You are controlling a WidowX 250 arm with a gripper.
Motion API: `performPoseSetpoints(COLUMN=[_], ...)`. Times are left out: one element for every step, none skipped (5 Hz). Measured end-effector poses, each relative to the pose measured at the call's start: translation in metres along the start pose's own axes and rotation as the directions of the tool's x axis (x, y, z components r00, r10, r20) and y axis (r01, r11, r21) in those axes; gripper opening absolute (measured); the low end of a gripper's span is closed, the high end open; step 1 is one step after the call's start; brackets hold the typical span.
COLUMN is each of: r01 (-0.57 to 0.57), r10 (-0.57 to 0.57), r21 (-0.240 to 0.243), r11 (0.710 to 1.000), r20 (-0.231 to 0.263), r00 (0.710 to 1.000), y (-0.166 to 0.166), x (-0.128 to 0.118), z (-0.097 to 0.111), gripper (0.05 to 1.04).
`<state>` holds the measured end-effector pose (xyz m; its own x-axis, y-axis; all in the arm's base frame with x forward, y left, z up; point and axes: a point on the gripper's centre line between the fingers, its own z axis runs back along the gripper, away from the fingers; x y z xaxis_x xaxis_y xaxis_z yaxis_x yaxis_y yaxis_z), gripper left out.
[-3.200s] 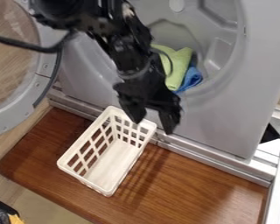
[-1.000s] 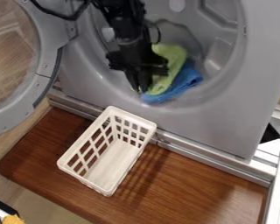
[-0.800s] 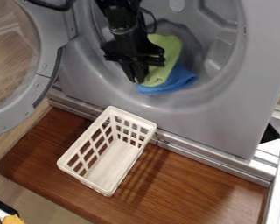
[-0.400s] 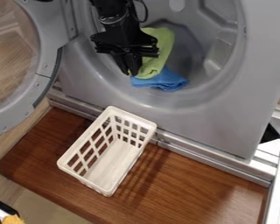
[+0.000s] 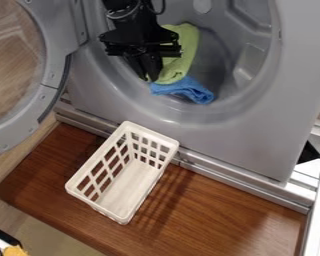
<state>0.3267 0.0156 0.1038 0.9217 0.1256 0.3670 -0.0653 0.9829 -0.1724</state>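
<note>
The black gripper (image 5: pixel 150 78) hangs inside the round opening of the grey drum, at its lower left, with its fingers close together on the lower left edge of a green cloth (image 5: pixel 183 54). That cloth stretches up and to the right, partly behind the gripper. Below its lower end a crumpled blue cloth (image 5: pixel 188 90) lies on the drum's lower lip, touching the green one. A white basket (image 5: pixel 84 171) with lattice sides stands on the brown wooden board, below the opening.
The round door (image 5: pixel 54 75) stands open at the left. A metal rail (image 5: pixel 243 178) runs along the machine's lower edge, above the wooden board (image 5: pixel 216 215). A black and yellow object (image 5: pixel 14 250) is at the bottom left corner.
The gripper went from above the basket into the drum opening, then moved left and up. Both cloths shifted left with it, and more of the blue one now shows. The basket stayed put.
</note>
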Motion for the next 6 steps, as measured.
performPoseSetpoints(r01=[0.035,0.092,0.152,0.212,0.236,0.277], r10=[-0.036,-0.096,-0.16,-0.225,-0.259,-0.313], r21=[-0.05,-0.1,-0.122,-0.13,-0.175,-0.21], r11=[0.998,0.991,0.981,0.968,0.956,0.937], r20=[-0.011,-0.033,-0.061,-0.095,-0.122,-0.157], r00=[0.999,0.995,0.985,0.97,0.958,0.937], y=[-0.021,-0.04,-0.054,-0.064,-0.071,-0.082], x=[-0.016,-0.033,-0.051,-0.071,-0.089,-0.103], z=[0.005,0.007,0.006,0.004,-0.005,-0.025], gripper=[0.09,0.09,0.09,0.09,0.09,0.09])
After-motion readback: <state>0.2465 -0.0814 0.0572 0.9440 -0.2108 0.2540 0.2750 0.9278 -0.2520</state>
